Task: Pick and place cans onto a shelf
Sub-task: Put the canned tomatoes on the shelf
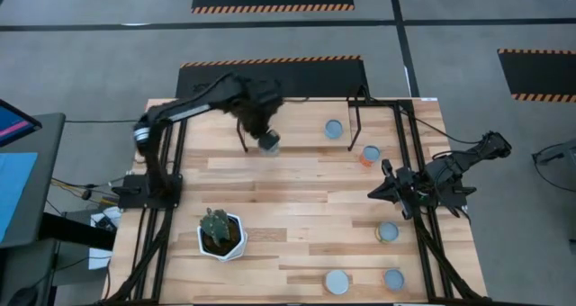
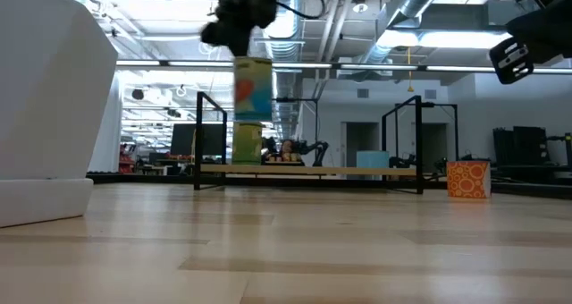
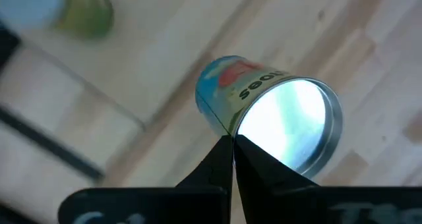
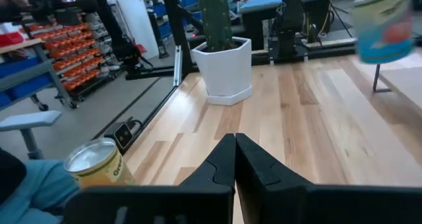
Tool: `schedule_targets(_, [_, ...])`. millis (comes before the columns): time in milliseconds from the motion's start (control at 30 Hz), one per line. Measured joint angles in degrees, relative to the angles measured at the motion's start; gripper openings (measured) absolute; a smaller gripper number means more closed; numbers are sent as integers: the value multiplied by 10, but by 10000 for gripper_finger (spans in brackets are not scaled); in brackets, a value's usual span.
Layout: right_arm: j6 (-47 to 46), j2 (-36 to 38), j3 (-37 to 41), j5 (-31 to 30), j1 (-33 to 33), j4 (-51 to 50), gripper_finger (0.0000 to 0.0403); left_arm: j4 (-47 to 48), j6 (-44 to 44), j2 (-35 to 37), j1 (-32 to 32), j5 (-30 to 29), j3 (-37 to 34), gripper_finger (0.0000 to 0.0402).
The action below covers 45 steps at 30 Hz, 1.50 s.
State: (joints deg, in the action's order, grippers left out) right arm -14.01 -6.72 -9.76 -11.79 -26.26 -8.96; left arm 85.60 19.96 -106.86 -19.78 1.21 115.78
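Note:
My left gripper (image 1: 264, 135) is shut on a can with a blue, red and yellow label (image 2: 253, 88), held in the air over the shelf's (image 2: 308, 170) left part. The can also shows in the left wrist view (image 3: 264, 112), silvery top toward the camera. A yellow-green can (image 2: 248, 143) stands on the shelf below and behind it. Another can (image 1: 334, 128) stands on the shelf farther right. An orange can (image 1: 369, 155) stands on the table in front of the shelf. My right gripper (image 1: 382, 191) is shut and empty at the table's right side. My left gripper holds the can by the rim of its silvery top (image 3: 232, 133), pinched between the two nearly closed fingers. The fingers come from above. The can hangs below them, about upright and lifted clear of the shelf.
A white hexagonal pot with a cactus (image 1: 220, 234) stands at the near left. Three cans (image 1: 388, 231), (image 1: 393, 279), (image 1: 337, 282) stand at the near right, close to my right arm. The shelf's black legs (image 1: 351, 126) stand on the table's far part.

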Motion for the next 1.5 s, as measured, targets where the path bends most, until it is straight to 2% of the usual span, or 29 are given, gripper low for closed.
schedule_targets(167, [-17, 0, 0, 0, 0, -16, 24, 46, -51, -91, -46, -1, 133, 0])
schedule_targets(300, [-24, 0, 0, 0, 0, -18, 24, 44, -75, -125, -76, 11, 170, 0])
schedule_targets(467, [-59, -1, 2, 0, -8, -35, 24, 45, -88, -134, -102, 11, 154, 0])
schedule_targets(667, [-61, 0, 13, -1, -32, -30, 24, 43, -90, -128, -108, 7, 126, 0])
schedule_targets(1133, [-60, -1, 15, -2, -49, -12, 24, 44, -101, -130, -107, -55, 62, 0])
schedule_targets(1500, [-59, -1, 15, -2, -49, -12, 24, 44, -98, -131, -107, -51, 58, 0])
